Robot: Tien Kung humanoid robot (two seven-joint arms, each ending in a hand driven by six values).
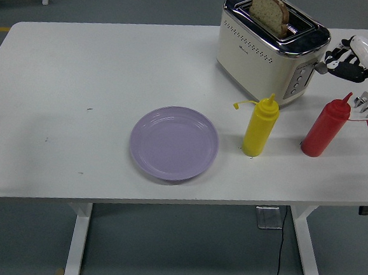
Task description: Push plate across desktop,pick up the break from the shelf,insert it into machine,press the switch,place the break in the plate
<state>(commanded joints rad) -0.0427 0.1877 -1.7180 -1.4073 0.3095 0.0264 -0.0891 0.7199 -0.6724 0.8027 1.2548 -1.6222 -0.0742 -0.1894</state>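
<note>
Now my right hand (pixel 344 61) sits by the toaster (pixel 272 47) lever, seemingly curled and empty, while the bread (pixel 269 11), light and crumbly, stands in the slot, best pinched gently by its top crust.

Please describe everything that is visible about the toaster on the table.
The cream-coloured toaster with a shiny chrome top stands upright at the table's far right. Rows of small holes run along its side; its end panel has round buttons and a grey lever. A slice of brown bread sticks up from one slot. The right hand is at the lever.
</note>
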